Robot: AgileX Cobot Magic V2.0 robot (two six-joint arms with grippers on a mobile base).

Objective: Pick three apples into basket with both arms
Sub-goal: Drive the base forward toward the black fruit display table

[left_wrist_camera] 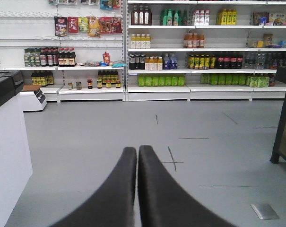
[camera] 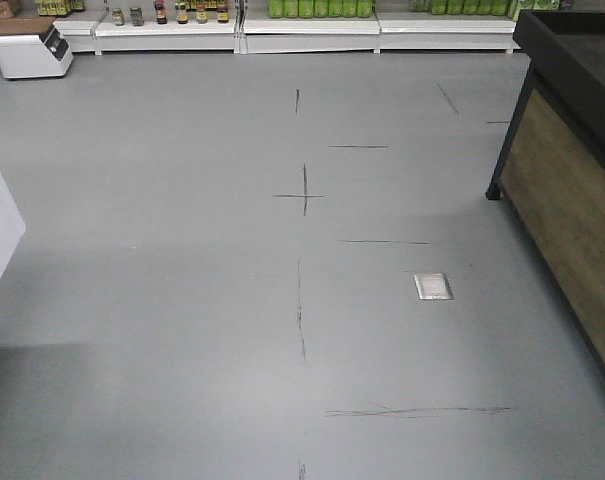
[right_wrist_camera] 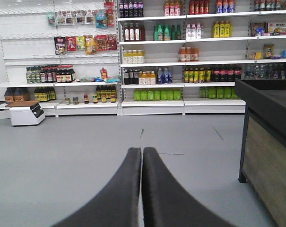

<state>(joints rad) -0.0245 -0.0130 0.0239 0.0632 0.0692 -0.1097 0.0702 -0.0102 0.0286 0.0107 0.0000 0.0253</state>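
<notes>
The apples and the basket are out of view in every frame. My left gripper [left_wrist_camera: 137, 149] is shut with nothing between its black fingers, held above bare grey floor and facing the store shelves. My right gripper [right_wrist_camera: 142, 150] is likewise shut and holds nothing, pointing the same way over the floor. Neither arm shows in the front view.
A dark wood-sided display stand [camera: 572, 180] rises at the right. A white counter [left_wrist_camera: 8, 156] stands at the left. Shelves of bottles [right_wrist_camera: 180, 71] line the far wall, with a small white scale [camera: 30, 50] at their left end. A metal floor plate [camera: 433, 286] is set in the marked grey floor.
</notes>
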